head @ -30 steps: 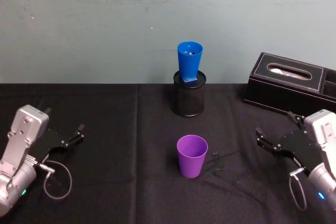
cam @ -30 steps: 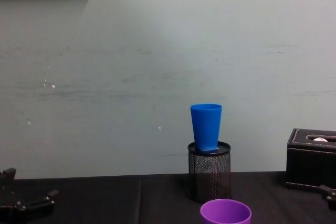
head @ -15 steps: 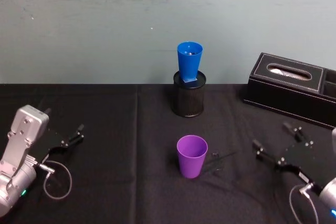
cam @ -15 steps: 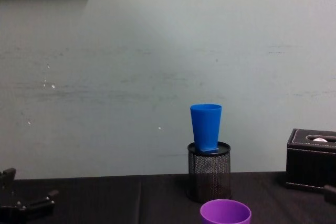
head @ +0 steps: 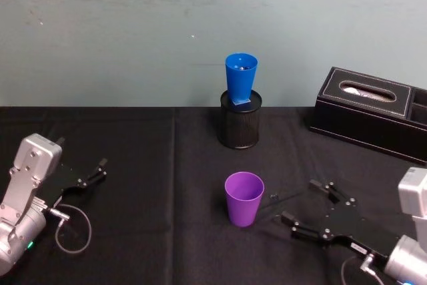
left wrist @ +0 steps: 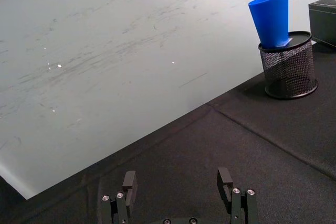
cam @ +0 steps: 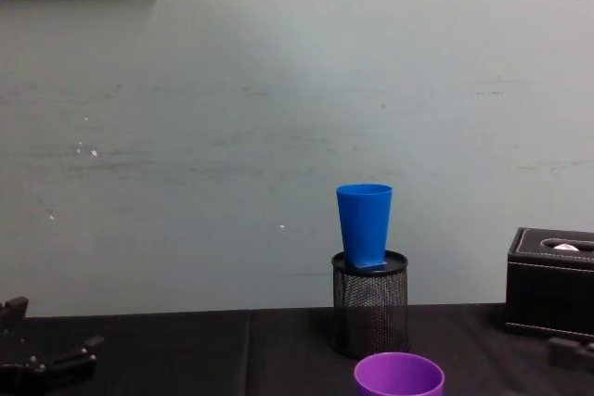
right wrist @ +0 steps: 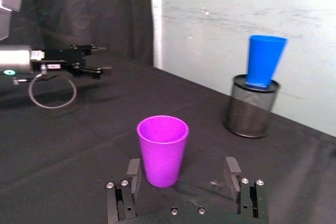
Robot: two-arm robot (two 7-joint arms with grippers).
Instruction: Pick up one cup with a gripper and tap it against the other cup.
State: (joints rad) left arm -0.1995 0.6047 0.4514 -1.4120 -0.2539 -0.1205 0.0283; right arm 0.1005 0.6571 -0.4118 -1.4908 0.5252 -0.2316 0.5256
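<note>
R end effector (head: pixel 298 201) open beside purple cup (head: pixel 243 198), no contact; L end effector (head: pixel 93 173) open, far left; blue cup (head: pixel 240 78) atop holder (head: pixel 239 125).

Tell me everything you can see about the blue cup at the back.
The blue cup is a smooth, plastic-looking tapered tumbler, with its wide open rim up and its narrow base down. It stands upright on top of the black mesh pen holder, at the back of the black-clothed table, behind the purple cup. Only the holder touches it.

Office-like setup; mesh pen holder (head: pixel 239 129), tissue box (head: pixel 363 115), bare wall (head: pixel 120 38).
</note>
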